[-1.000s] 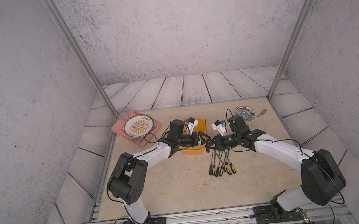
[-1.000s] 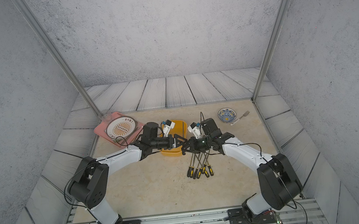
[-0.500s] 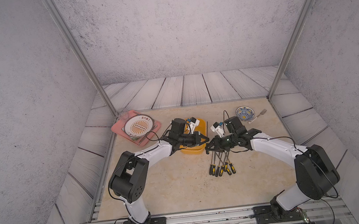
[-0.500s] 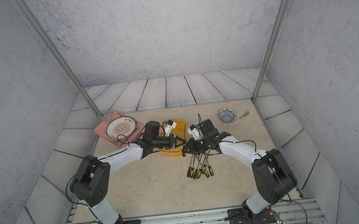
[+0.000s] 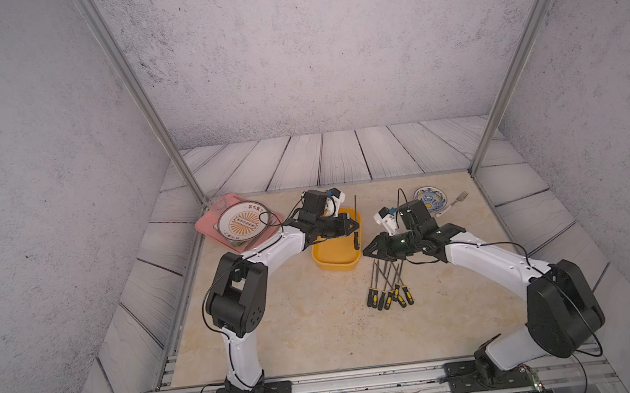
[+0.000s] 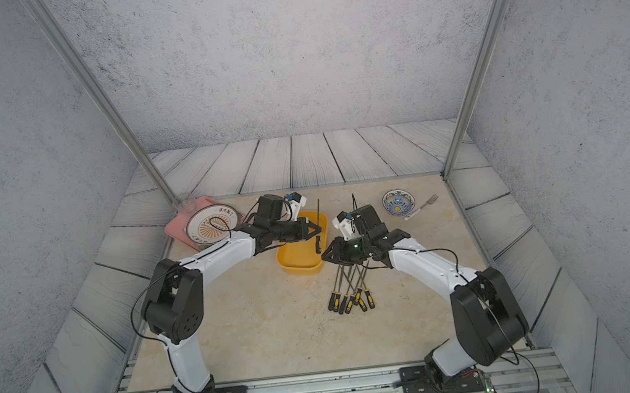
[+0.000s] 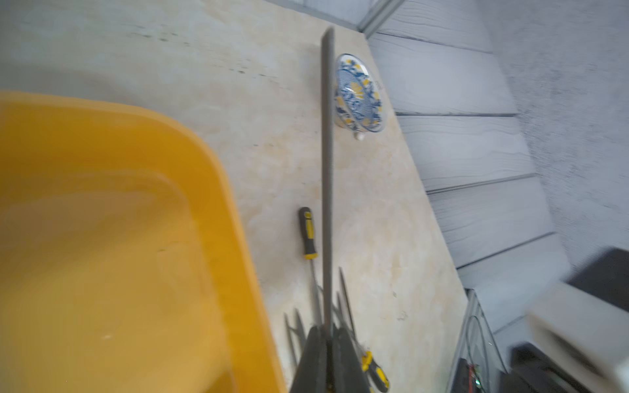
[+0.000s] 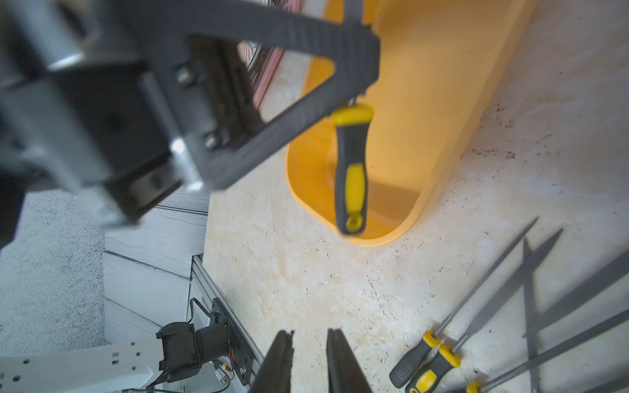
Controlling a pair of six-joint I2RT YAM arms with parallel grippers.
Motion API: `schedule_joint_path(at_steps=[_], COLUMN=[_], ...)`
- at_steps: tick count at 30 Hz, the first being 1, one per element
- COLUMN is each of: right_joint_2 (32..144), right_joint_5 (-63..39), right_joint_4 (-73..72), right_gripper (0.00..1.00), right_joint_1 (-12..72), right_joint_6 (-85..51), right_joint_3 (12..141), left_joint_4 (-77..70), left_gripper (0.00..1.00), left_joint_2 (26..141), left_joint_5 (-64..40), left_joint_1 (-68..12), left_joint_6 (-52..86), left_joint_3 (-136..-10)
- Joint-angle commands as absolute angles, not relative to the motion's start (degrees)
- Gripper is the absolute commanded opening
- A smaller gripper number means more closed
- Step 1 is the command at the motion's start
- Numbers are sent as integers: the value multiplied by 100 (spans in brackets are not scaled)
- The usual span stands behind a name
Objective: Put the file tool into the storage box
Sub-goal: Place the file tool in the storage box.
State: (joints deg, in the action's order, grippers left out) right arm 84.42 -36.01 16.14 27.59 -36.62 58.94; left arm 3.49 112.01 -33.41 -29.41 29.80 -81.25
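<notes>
A file tool [image 5: 356, 240] with a black-and-yellow handle [image 8: 352, 170] hangs upright, blade [image 7: 327, 170] up, over the right rim of the yellow storage box [image 5: 336, 261]. My left gripper [image 5: 357, 225] is shut on the shaft just above the handle; in the left wrist view its tips [image 7: 327, 331] pinch the blade. My right gripper [image 5: 368, 251] sits just right of the box, above the table. In the right wrist view its jaws [image 8: 309, 335] stand slightly apart with nothing between them. Both top views show the file [image 6: 317, 244] and box [image 6: 298, 265].
Several more files [image 5: 389, 289] lie fanned on the table under and in front of the right arm. A pink tray [image 5: 206, 224] with a round plate [image 5: 244, 223] is at the back left. A blue patterned bowl [image 5: 430, 198] and a fork [image 5: 455, 202] are at the back right.
My left gripper has shut on the file's shaft. My right gripper has let go, its jaws parting a little, and has stayed about where it was. The file now hangs from the left gripper alone.
</notes>
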Motion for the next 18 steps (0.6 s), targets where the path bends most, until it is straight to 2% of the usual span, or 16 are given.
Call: schedule_joint_path(at_steps=[1,12,14,15,16,18], right_joint_2=[8213,8255,8318,8357,8398,8489], right_joint_5=[-3542,-3102,-2832,-2612,-2394,-1983], right_joint_4=[1855,2060,2225,2377,2547,2912], right_gripper=[24,24,28,31,34,39], right_joint_1=[2760,2690,2673,2680,2661,2654], right_joint_6=[-3479,-3444,-3493,-3543,-3572,-3628], right_joint_3=[5821,5630,5592,5581,5581,5589], left_joint_4=[738,988,1036,1059,1094,1172], left_gripper=[0,0,0,2,16,30], left_joint_2=[11569,12145,12151,12139,12109,12036], left_joint_5=[-2756,-2985,-3047,-3090,-3124,-3160], left_joint_1=[-2802,-2961,-2979,-2978,-2979,-2975], left_joint_6=[2751,2803,2811,2829,2810,2795], left_joint_3=[-8275,-8443,-8470,-8468,-8471,-8468])
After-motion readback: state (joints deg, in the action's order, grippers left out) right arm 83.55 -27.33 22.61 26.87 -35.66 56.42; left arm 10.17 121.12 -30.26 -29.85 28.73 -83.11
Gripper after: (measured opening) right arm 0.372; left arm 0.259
